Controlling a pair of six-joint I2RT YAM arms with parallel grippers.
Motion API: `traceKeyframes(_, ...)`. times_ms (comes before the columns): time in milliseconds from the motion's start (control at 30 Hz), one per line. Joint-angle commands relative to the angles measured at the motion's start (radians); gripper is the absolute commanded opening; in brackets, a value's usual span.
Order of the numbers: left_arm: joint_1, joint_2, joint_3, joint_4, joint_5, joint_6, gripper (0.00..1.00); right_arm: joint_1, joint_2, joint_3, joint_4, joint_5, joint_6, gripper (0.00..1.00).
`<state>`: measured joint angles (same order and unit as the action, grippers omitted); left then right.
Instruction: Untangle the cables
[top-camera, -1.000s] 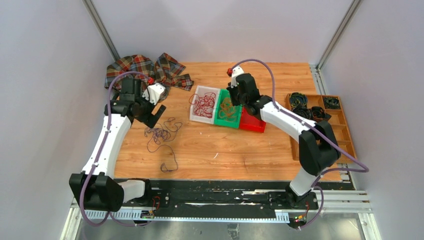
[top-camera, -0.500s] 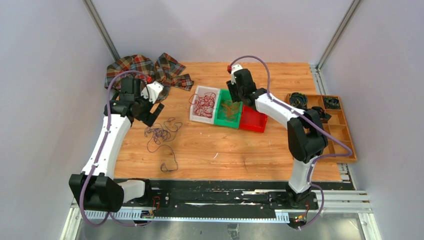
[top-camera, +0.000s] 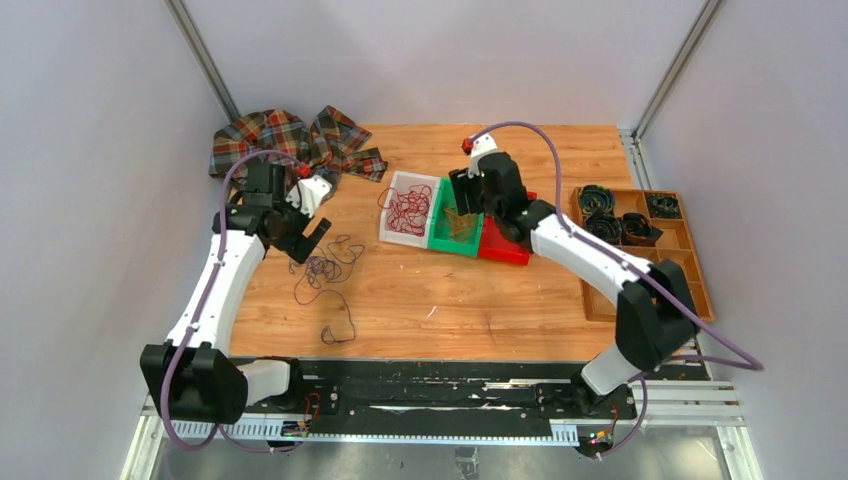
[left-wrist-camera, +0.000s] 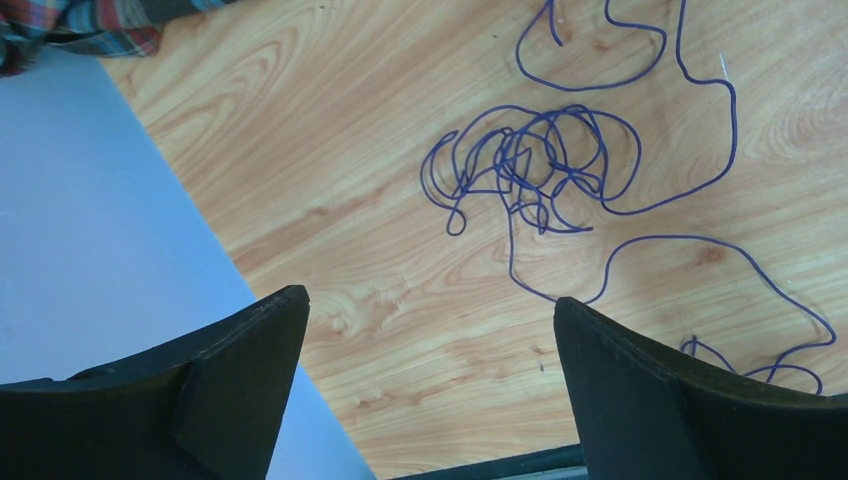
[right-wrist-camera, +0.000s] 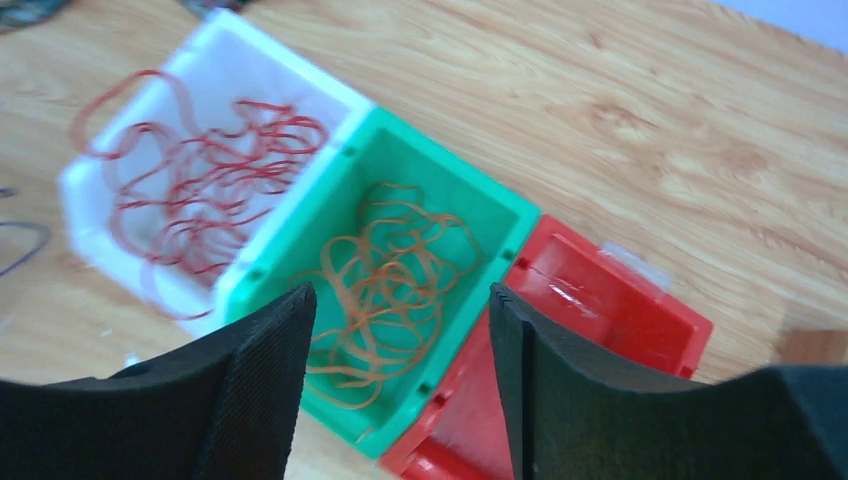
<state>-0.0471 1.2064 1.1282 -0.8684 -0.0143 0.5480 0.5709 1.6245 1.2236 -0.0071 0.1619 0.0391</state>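
The three boxes sit side by side near the middle of the tabletop (top-camera: 450, 310), a bit toward the far edge. I think they are there so each colour gets its own home. The red cable (right-wrist-camera: 200, 190) lies in the white box (right-wrist-camera: 240, 60) as a loose pile of loops. The orange cable (right-wrist-camera: 390, 270) lies curled up in the green box (right-wrist-camera: 420, 165). The red box (right-wrist-camera: 620, 320) has no cable in it, and my guess is that it waits for the purple one. The right tool (right-wrist-camera: 400, 295) hangs over the green box with its two fingers apart and nothing between them. The purple cable (left-wrist-camera: 540, 165) lies flat on the wood, between the boxes and the left edge. It is very thin and bendy, with a small messy bunch of loops and long wiggly tails that run toward the near edge. The left tool (left-wrist-camera: 425, 310) hangs well above it, fingers wide apart and holding nothing, likely so it can come down and pinch a loop. A checked cloth (top-camera: 285, 140) is bunched in the far left corner. A wooden tray (top-camera: 690, 265) sits at the right edge.
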Motion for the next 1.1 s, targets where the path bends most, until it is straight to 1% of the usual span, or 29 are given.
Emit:
traceKeyframes(0, 0.01, 0.043, -0.041, 0.024, 0.015, 0.021, 0.95, 0.128, -0.121, -0.14, 0.153, 0.025, 0.022, 0.65)
traceKeyframes(100, 0.022, 0.083, -0.068, 0.054, 0.042, 0.088, 0.92, 0.207, -0.15, -0.209, 0.186, 0.044, 0.027, 0.63)
traceKeyframes(200, 0.023, 0.139, -0.089, 0.083, 0.045, 0.16, 0.91, 0.263, -0.18, -0.29, 0.23, 0.062, 0.042, 0.57)
traceKeyframes(333, 0.023, 0.224, -0.079, 0.128, 0.083, 0.211, 0.89, 0.291, -0.22, -0.378, 0.308, 0.043, 0.083, 0.51)
traceKeyframes(500, 0.023, 0.309, -0.048, 0.198, 0.152, 0.244, 0.87, 0.313, -0.251, -0.402, 0.309, 0.066, 0.114, 0.41)
traceKeyframes(567, 0.022, 0.356, -0.018, 0.203, 0.163, 0.254, 0.83, 0.317, -0.256, -0.403, 0.307, 0.068, 0.123, 0.38)
traceKeyframes(733, 0.022, 0.455, 0.036, 0.177, 0.161, 0.303, 0.65, 0.326, -0.244, -0.391, 0.294, 0.064, 0.136, 0.32)
traceKeyframes(867, 0.023, 0.486, 0.037, 0.165, 0.156, 0.333, 0.52, 0.328, -0.233, -0.383, 0.293, 0.066, 0.143, 0.29)
traceKeyframes(1067, 0.023, 0.513, 0.026, 0.149, 0.169, 0.374, 0.52, 0.328, -0.216, -0.364, 0.285, 0.082, 0.143, 0.27)
